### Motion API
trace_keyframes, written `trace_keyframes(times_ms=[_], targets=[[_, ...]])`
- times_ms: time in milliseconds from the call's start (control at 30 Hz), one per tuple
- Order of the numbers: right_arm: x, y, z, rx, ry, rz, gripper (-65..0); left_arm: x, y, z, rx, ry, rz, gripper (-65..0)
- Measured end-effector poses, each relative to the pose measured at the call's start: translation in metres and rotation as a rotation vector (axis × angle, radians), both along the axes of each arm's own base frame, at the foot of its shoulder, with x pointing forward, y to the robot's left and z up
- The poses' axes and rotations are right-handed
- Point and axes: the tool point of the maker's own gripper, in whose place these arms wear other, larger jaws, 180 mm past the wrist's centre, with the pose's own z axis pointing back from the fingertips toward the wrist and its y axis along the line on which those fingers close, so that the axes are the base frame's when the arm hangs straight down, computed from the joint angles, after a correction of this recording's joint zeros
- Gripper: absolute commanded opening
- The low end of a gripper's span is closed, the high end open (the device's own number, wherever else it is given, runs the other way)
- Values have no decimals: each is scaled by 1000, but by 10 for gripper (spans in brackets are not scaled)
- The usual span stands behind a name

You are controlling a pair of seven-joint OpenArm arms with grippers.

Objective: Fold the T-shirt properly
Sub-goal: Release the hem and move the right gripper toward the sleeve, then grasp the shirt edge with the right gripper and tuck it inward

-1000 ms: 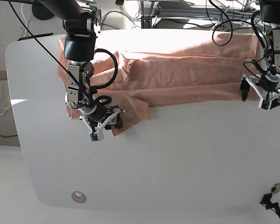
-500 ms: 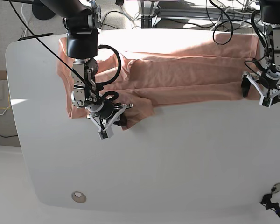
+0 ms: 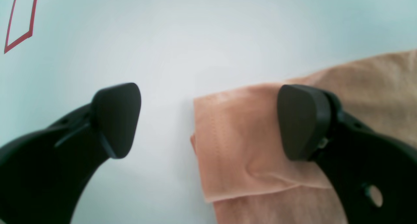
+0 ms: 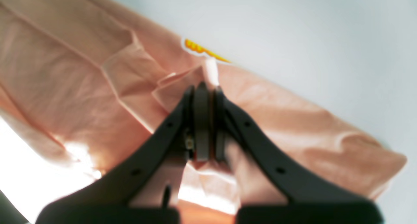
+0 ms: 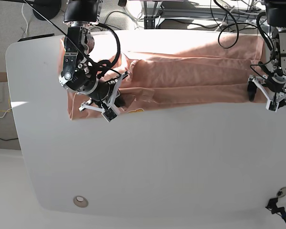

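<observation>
1. Where the shirt (image 5: 190, 71) lies, it is a long wrinkled pink band across the table's (image 5: 181, 162) 12 o'clock half, with a scrap of yellow print (image 5: 137, 111) at its near edge.
2. The right gripper (image 4: 203, 87), at 9 o'clock in the base view, has its jaws pressed together on a fold of the shirt beside the print.
3. The left gripper (image 3: 208, 119), at 3 o'clock, gapes wide and holds nothing; one finger (image 3: 303, 116) is over the shirt's corner, the other over bare table.
4. A red outline (image 3: 18, 25) marks the table near that gripper.
5. Cables (image 5: 229, 24) run along the 12 o'clock edge.
</observation>
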Motion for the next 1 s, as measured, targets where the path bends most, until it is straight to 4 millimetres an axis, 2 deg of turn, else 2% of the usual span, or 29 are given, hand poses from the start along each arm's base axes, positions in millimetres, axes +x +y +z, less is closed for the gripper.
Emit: trace_keyframes(times_ms=[167, 500, 533, 667, 767, 800, 900, 1000], targets=[[-32, -6, -3, -52, 46, 2, -650, 0, 0, 0, -4, -1, 1, -16], [-91, -12, -41, -131, 190, 95, -650, 0, 0, -1, -2, -1, -1, -16], [-97, -11, -44, -133, 202, 109, -634, 0, 0, 0, -1, -1, -1, -16], [-110, -17, -51, -173, 226, 152, -422, 0, 0, -1, -3, -1, -1, -16], [-119, -13, -54, -200, 237, 216, -312, -1, 0, -1, -2, 0, 0, -16], [-121, -10, -55, -204, 236, 238, -290, -1, 0, -1, -2, 0, 0, -16], [-134, -2, -58, -241, 241, 343, -288, -1, 0, -1, -2, 0, 0, -16], [-158, 18, -50, -212, 243, 513, -289, -1, 0, -1, -2, 0, 0, -16]])
